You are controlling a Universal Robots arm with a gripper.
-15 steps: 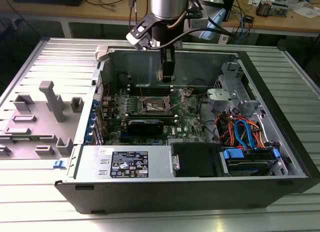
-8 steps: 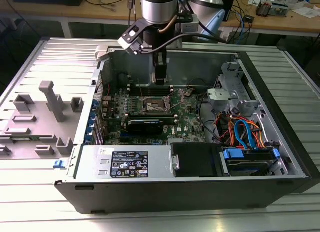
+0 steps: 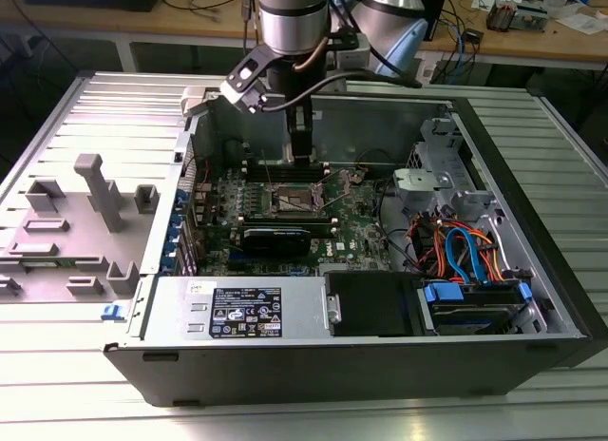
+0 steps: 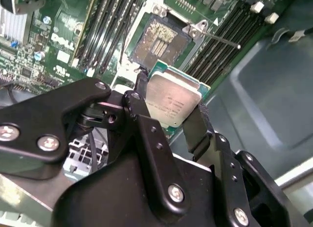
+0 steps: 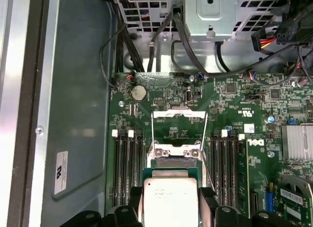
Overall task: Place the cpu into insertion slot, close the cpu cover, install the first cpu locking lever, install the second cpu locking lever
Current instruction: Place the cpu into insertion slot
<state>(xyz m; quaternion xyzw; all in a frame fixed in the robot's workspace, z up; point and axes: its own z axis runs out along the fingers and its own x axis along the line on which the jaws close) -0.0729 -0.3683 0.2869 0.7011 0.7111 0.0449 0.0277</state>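
Black two-finger claw point(image 4: 170, 100) was clamped on the cpu point(image 4: 168, 97), a small flat square chip with a plain silver-grey metal top. Its fingers point(image 4: 195, 129) pinched two opposite edges, so the grip looked sorted.

In the second wrist view, the insertion slot point(image 4: 155, 41), a square dark-framed socket with its contacts bare, sat in the green circuit board point(image 4: 73, 36) just past the chip's far edge. So the chip hung above it and a bit short of it, not dead over it, and wasn't touching as far as I could judge. Long black memory slots point(image 4: 222, 38) ran down both sides of the socket. A thin metal locking lever point(image 4: 217, 39) stuck out loose next to it.

In the first wrist view, looking down past the claw, the chip's edges looked pretty much square to the socket frame. No real twist to fix then, just the sideways offset and the drop. Beyond the chip was a thin silver frame with a window in it point(image 5: 178, 114), which I took for the cpu cover. It looked flipped open.

In the exterior view, the grey arm point(image 3: 294, 23) came straight down into the open grey metal computer case point(image 3: 532, 270), which lay on the ribbed metal surface point(image 3: 57, 384). The wrist was vertical and the claw point(image 3: 302, 156) sat low over the board. The slot point(image 3: 288, 201) was just below the claw, slightly toward the exterior view's left. My read: cpu not seated yet, cover and levers not done.
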